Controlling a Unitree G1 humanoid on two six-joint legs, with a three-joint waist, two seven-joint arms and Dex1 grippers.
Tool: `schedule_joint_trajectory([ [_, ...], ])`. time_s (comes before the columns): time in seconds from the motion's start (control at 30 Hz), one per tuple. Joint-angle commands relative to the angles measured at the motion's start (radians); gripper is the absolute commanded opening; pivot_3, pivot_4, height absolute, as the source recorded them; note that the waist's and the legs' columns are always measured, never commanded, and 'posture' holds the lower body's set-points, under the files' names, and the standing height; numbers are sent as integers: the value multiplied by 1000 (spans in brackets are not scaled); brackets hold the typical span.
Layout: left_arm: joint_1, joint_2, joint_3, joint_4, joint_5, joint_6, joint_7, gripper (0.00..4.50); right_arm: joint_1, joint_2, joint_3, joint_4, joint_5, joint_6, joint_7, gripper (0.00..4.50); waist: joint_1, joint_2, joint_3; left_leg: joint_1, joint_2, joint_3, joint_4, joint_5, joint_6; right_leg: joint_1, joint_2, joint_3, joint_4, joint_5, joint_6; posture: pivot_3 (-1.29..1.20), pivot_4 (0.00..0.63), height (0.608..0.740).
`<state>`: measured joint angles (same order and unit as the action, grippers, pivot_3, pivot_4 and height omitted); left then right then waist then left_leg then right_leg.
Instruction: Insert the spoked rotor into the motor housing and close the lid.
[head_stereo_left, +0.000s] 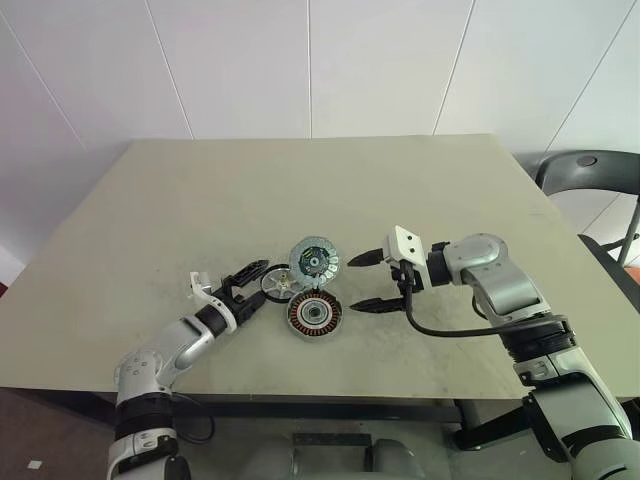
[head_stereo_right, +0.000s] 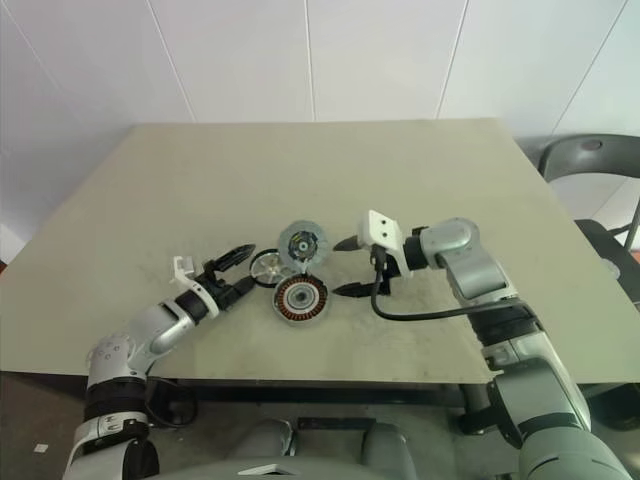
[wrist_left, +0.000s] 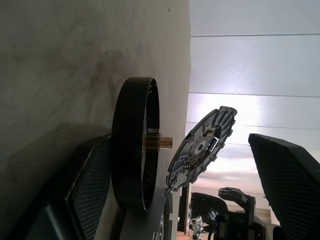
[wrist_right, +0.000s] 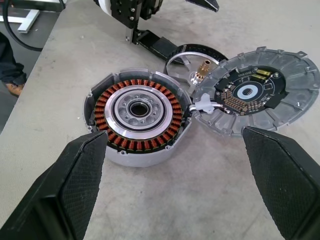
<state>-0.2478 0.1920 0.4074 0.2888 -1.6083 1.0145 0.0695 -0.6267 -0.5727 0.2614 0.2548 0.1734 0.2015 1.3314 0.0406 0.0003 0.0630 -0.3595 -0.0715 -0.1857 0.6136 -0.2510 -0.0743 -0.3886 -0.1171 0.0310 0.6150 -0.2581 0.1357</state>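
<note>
Surface: you see a grey-green table (head_stereo_left: 200, 200) before white wall panels.
Motor housing (head_stereo_left: 315, 315): open, windings up, mid-table.
Lid (head_stereo_left: 315, 260): tilted, touching the housing's far rim.
Spoked rotor (head_stereo_left: 278, 283): flat beside both.
Left gripper (head_stereo_left: 258, 281): spread around the rotor, not clamped.
Right gripper (head_stereo_left: 364, 282): released, empty, near the housing.

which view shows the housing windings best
The right wrist view: the housing faces the camera between the open right pincer fingers, coppery winding ring and centre bearing clear. Both eye views show it small on the table, windings a dark ring. The left wrist view gives only a sliver.
</note>
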Motion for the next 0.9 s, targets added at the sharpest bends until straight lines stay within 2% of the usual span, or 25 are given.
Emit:
schedule_joint_trajectory([
  [0.03,-21,-11,-14,-8,5,32,-18,4488,-10,8,-17,-24,12,-9,-7,4500,0,0,0,0,0,0,0,0,0,0,0,0,0,0,0,0,0,740],
  [0.13,-23,-14,-16,-4,13,41,-13,3872,-6,12,-15,-30,13,-9,-8,4500,0,0,0,0,0,0,0,0,0,0,0,0,0,0,0,0,0,740],
  [0.47,-21,-27,0,11,44,38,2,469,-6,17,-14,-38,16,-14,-7,4500,0,0,0,0,0,0,0,0,0,0,0,0,0,0,0,0,0,740],
  [0.73,-12,-31,26,3,62,25,8,396,-6,20,-10,-41,17,-16,-3,4500,-1,0,0,1,0,0,0,0,0,1,0,0,0,0,0,0,0,740],
  [0.9,38,17,55,-47,77,20,4,396,-4,20,-8,-49,15,-14,-5,4500,-7,0,0,0,0,0,0,0,0,0,0,0,0,0,0,0,0,740],
])
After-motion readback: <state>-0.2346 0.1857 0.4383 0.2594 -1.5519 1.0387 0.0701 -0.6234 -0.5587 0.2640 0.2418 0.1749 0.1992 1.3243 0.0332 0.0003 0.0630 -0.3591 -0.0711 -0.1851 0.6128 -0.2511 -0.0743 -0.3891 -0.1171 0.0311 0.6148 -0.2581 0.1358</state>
